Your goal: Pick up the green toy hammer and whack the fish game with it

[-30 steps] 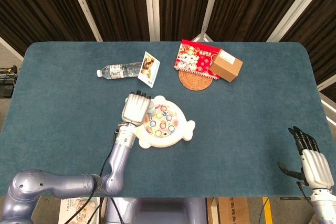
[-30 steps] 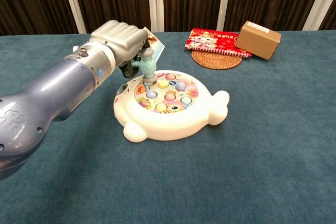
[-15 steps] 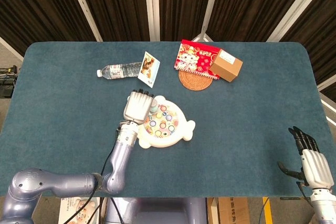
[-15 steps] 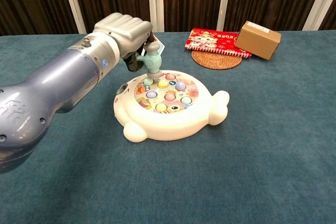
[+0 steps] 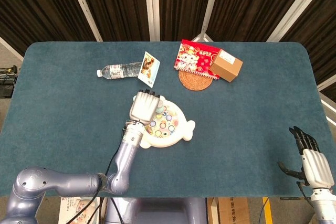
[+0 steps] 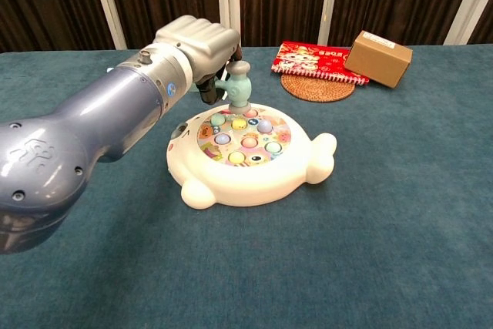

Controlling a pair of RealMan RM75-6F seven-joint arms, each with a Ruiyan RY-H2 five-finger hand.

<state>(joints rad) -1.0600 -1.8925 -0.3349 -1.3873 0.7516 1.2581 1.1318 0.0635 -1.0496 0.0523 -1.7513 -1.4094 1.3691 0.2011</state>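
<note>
The white fish game (image 5: 181, 130) (image 6: 254, 175) with coloured pegs lies mid-table. My left hand (image 5: 144, 106) (image 6: 199, 45) grips the handle of the green toy hammer (image 6: 239, 86) (image 5: 158, 109). The hammer's head hangs just above the pegs at the game's far side. My right hand (image 5: 314, 164) hovers at the table's near right edge, fingers apart and holding nothing; only the head view shows it.
A water bottle (image 5: 119, 70) and a picture card (image 5: 149, 68) lie behind the game. A red booklet (image 5: 196, 59) (image 6: 320, 61), a round woven coaster (image 5: 195, 81) (image 6: 317, 87) and a cardboard box (image 5: 226, 65) (image 6: 378, 58) sit at the back right.
My left hand has carried the hammer rightward and lifted it off the pegs. The right hand has not moved.
</note>
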